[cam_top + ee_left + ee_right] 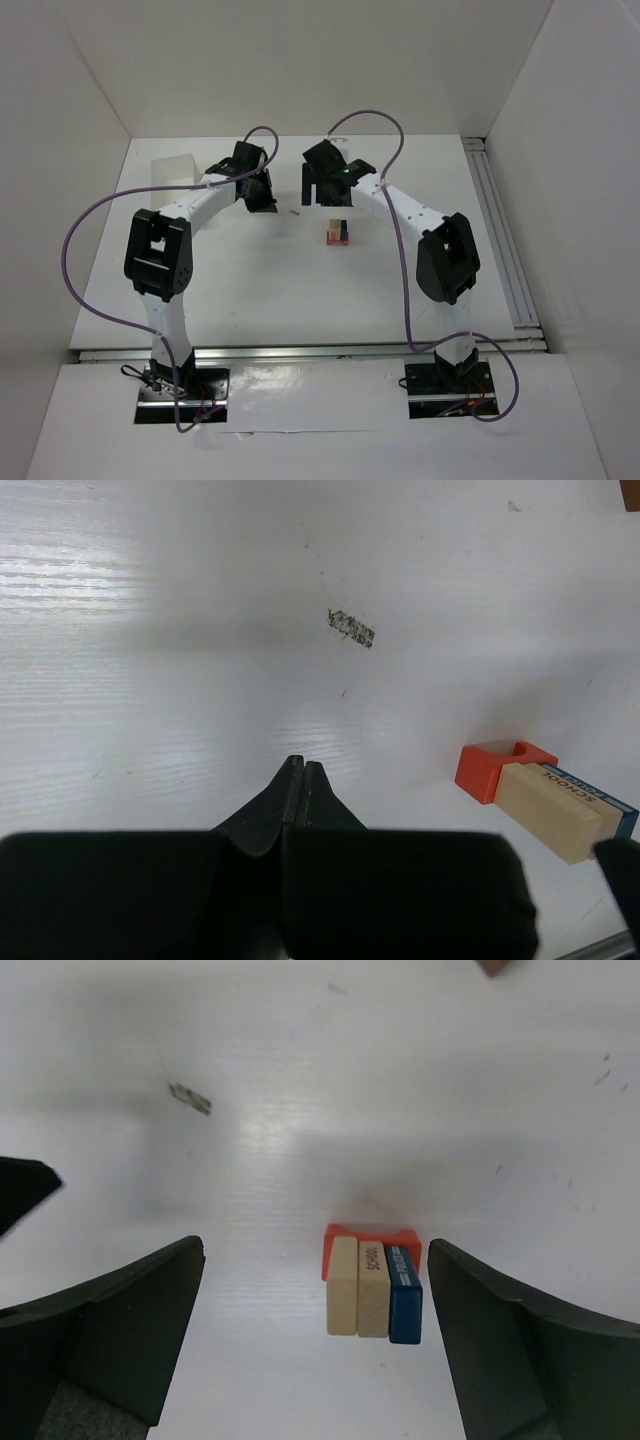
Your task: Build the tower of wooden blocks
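Plainly, the right gripper (pixel 315 1255) hung spread wide to clear the blocks (pixel 372 1282); the left gripper (pixel 303 770) idled, pinched together.

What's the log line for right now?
left jaws: shut, empty | right jaws: open, clear of stack | stack: pale blocks, blue block on red block

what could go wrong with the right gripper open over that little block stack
1. The blue block lies well clear of the fingers of the open right gripper; a sideways drift on the way down could knock it off the orange-red block.
2. The pale blocks extend past that base, so a nudge might tip them.
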Motion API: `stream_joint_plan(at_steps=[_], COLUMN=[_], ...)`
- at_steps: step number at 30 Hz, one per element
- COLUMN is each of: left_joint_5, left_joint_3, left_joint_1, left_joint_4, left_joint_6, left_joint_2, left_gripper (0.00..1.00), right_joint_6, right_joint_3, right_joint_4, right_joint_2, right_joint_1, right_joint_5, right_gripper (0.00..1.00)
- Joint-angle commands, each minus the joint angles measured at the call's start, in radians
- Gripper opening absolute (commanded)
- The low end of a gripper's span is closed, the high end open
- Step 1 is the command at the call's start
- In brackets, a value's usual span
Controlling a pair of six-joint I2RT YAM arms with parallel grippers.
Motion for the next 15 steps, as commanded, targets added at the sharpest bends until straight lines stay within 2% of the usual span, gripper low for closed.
stream_joint_plan(at_steps=[1,6,10,15], left_joint_5=[0.003,-0.006,-0.006,-0.006], left_joint_3=[0.000,0.009,0.018,0.018], left_joint_1=[0.006,0.006,0.016,0.016], left_joint_4=[0.014,0.005,-0.005,-0.005], left_joint_6=[-0.006,-0.006,-0.006,-0.006], left_joint_2=[-0.055,-0.055,-0.055,-0.045], left_gripper=[0.00,0.00,0.00,0.00], right_joint_6=[-0.025,-0.059,-0.146,-0.231], right_joint_3=[0.089,0.143,0.309,0.466], right_joint_4=[-0.039,-0.010,-0.022,-0.053], right_joint_2=[0.015,0.058,0.177,0.311], right_joint_1=[-0.020,-0.091,-0.187,-0.243], right_joint_5=[0.052,0.052,-0.045,-0.114], right_gripper=[1.00,0.98,0.96,0.99])
